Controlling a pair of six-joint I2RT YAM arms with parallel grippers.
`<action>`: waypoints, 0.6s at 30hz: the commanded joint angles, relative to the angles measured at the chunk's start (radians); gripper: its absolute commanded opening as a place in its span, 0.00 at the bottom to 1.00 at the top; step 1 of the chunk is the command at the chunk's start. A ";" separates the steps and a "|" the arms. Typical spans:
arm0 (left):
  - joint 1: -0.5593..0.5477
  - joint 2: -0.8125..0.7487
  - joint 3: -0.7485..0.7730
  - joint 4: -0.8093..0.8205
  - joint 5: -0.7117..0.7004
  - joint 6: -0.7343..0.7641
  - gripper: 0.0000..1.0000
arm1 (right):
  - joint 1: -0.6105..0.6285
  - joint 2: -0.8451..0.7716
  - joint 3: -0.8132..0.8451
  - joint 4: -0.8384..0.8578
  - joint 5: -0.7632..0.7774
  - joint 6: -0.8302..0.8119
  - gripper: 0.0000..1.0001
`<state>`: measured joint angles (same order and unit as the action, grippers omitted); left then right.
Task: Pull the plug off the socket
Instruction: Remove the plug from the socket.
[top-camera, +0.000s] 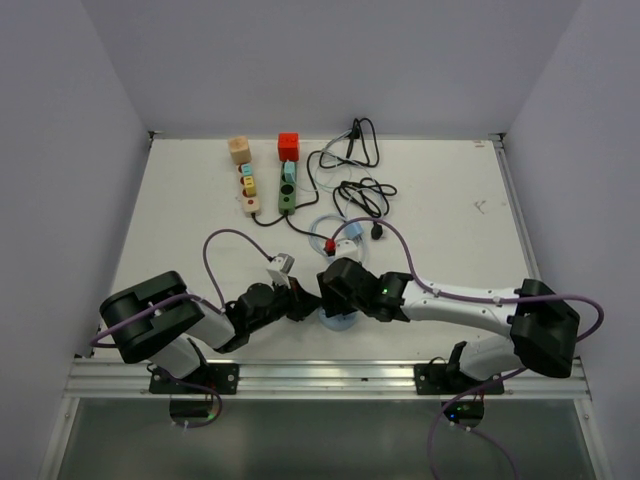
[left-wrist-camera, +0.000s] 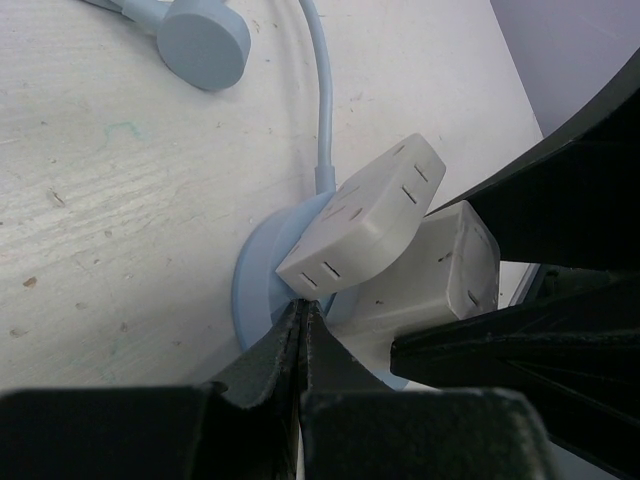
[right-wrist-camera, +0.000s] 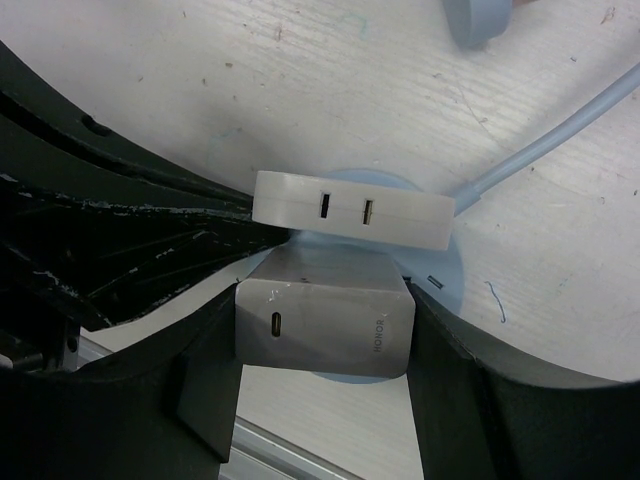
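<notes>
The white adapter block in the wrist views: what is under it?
A round light-blue base shows under the white adapter block, its cable leading away. The Honor charger, held in the right end effector, covers part of the base; how block and base join is hidden.

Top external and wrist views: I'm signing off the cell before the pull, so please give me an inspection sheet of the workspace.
Surface: white table, scuffed and speckled; no spills seen.
Job's things: white charger and white adapter sit together on the round blue socket base, near the arms.
Clutter: beige power strip and green power strip at the far side, both carrying coloured plugs.
Hands: right hand closed on the charger's sides; left hand shut, tips at the base's rim.
Cables: black cables tangled far centre; pale blue cable leaves the base.
Surroundings: plain pale walls on three sides; metal rail along the near edge.
</notes>
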<state>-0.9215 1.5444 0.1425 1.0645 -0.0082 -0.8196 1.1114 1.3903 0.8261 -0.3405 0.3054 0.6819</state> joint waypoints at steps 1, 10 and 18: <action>-0.005 0.039 -0.024 -0.230 -0.026 0.053 0.00 | 0.027 -0.052 0.048 -0.018 -0.049 0.019 0.00; -0.005 0.051 -0.014 -0.235 -0.021 0.056 0.00 | 0.021 -0.073 0.025 0.014 -0.068 0.002 0.00; -0.004 0.007 0.003 -0.277 -0.027 0.069 0.00 | 0.013 -0.134 0.047 -0.070 -0.020 -0.021 0.00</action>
<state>-0.9234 1.5368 0.1585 1.0340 -0.0051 -0.8185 1.1309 1.3273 0.8280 -0.3874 0.2493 0.6777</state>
